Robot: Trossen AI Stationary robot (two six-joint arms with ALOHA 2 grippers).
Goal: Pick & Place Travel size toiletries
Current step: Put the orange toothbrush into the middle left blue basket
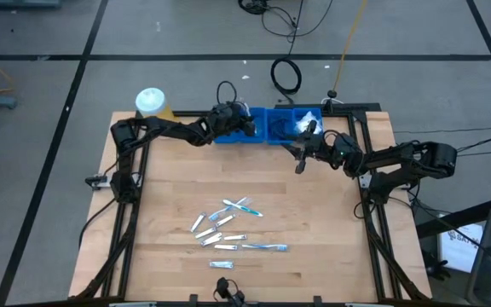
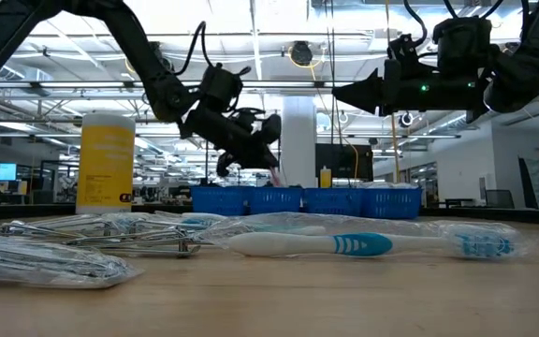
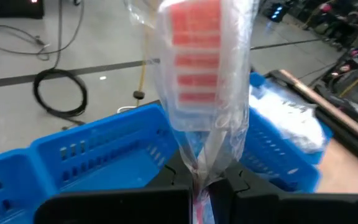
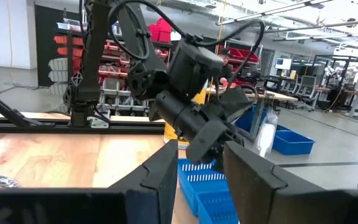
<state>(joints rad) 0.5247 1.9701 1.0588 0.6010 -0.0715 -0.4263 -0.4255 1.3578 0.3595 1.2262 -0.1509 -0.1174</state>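
My left gripper (image 1: 242,119) hovers over the left end of the blue compartment tray (image 1: 273,130), shut on a clear-wrapped toothbrush with a pink-red head (image 3: 207,68). My right gripper (image 1: 300,160) hangs above the table in front of the tray's right end. It is open with nothing between its fingers (image 4: 199,171). The other travel size toiletries (image 1: 231,226), wrapped toothbrushes and small packets, lie loose on the wooden table nearer the front edge. White packets (image 1: 307,121) lie in the tray's right compartment. My left gripper pinches the wrapped toothbrush between its two fingers, on the plastic wrap around the handle (image 3: 205,163). The fingers slant slightly downward toward the table's far side and lie along the brush. The brush sticks out past the fingertips, head farthest out, clear of the tray.
A yellow jar with a white cap (image 1: 151,102) stands at the table's far left corner, beside the tray. The black frame rails (image 1: 128,183) run along both table sides. Bare wood (image 1: 254,175) lies between the tray and the loose pile.
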